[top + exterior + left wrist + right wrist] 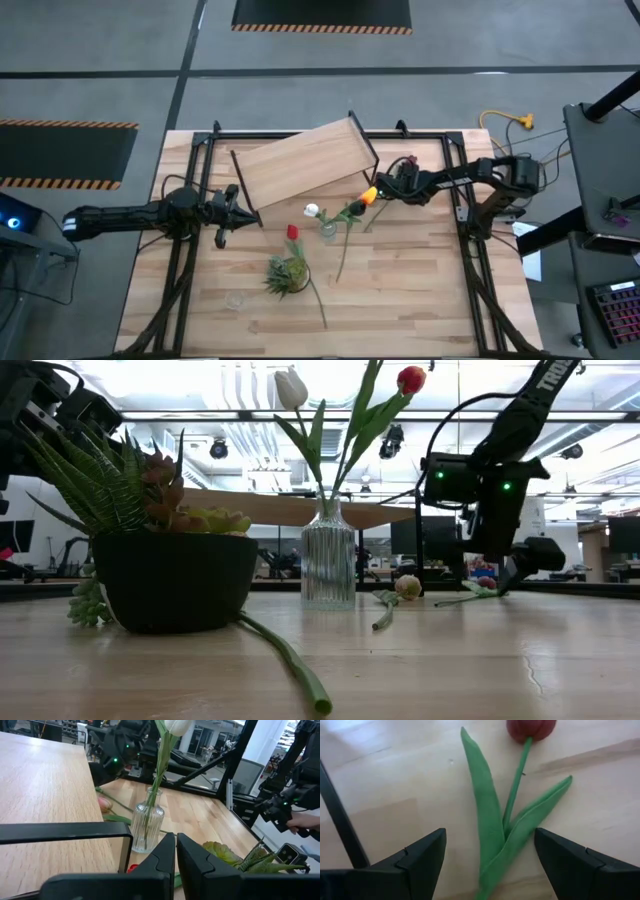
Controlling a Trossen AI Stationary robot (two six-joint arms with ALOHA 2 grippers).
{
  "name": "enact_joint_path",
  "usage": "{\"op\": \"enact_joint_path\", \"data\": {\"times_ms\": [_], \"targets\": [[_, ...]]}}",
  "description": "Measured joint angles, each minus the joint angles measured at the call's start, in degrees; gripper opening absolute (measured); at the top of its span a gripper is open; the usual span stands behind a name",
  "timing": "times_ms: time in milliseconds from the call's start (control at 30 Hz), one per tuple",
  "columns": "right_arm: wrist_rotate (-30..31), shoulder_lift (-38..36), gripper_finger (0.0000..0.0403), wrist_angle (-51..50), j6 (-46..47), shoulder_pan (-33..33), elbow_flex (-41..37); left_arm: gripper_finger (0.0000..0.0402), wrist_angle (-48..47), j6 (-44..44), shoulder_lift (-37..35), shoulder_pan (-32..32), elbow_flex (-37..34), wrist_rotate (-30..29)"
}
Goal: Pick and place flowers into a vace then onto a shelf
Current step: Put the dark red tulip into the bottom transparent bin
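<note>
A wooden tabletop (420,290) is carrying a clear ribbed glass vase (328,565) near its middle, already holding a white tulip (290,387) and a red tulip (411,378) on long green stalks. Just behind the vase, a rectangular light-wood shelf on a thin black metal frame (300,162) is sitting at an angle. More flowers are lying flat on the wood: an orange-yellow tulip (367,196) beside the vase, another red one (293,232) nearer the front, next to a dark pot of spiky green plants (172,575).

The right gripper (490,857) is hovering with its two dark fingers spread wide apart, straddling a dark maroon tulip (531,727) lying on the table near the shelf's right end; nothing is clamped. Its thin green stem (516,780) is running between two long leaves.

The left gripper (176,857) is waiting at the table's left side, fingers pressed together and empty, pointing toward the vase.

The tulip is looking very light, soft and bendable, with a head that would likely crush easily. The best hold is probably on the stem low down where the leaves gather, gently, well clear of the bloom.
</note>
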Motion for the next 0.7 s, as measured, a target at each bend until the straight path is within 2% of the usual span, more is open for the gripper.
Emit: {"op": "enact_joint_path", "data": {"times_ms": [333, 467, 700], "targets": [[-3.33, 1.85, 0.0281, -4.12, -2.63, -2.31, 1.22, 0.0001, 0.0, 0.0, 0.0, 0.01, 0.0, 0.02], [-5.86, 1.78, 0.0244, -5.3, -5.46, -3.09, 1.22, 0.0001, 0.0, 0.0, 0.0, 0.02, 0.0, 0.0], [-6.91, 1.45, 0.015, -6.37, -7.86, -3.17, 1.16, 0.0001, 0.0, 0.0, 0.0, 0.02, 0.0, 0.02]]}}
